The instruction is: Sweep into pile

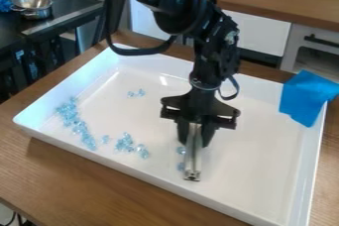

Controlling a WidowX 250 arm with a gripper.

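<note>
My black gripper (194, 130) hangs over the middle of the white tray (265, 190), shut on a metallic sweeping tool (192, 158) whose lower end is down near the tray floor. Clear light-blue pieces (79, 126) form a band along the tray's left side. A smaller cluster (126, 143) sits to the right of that band, and a few pieces (137, 93) lie farther back. Just left of the tool are a couple more pieces (181, 150), partly hidden by it.
The tray's raised walls surround the work area on a wooden table (79, 180). A blue cloth (306, 97) hangs over the tray's right rear corner. A metal pot (31, 6) stands on a dark counter at the upper left.
</note>
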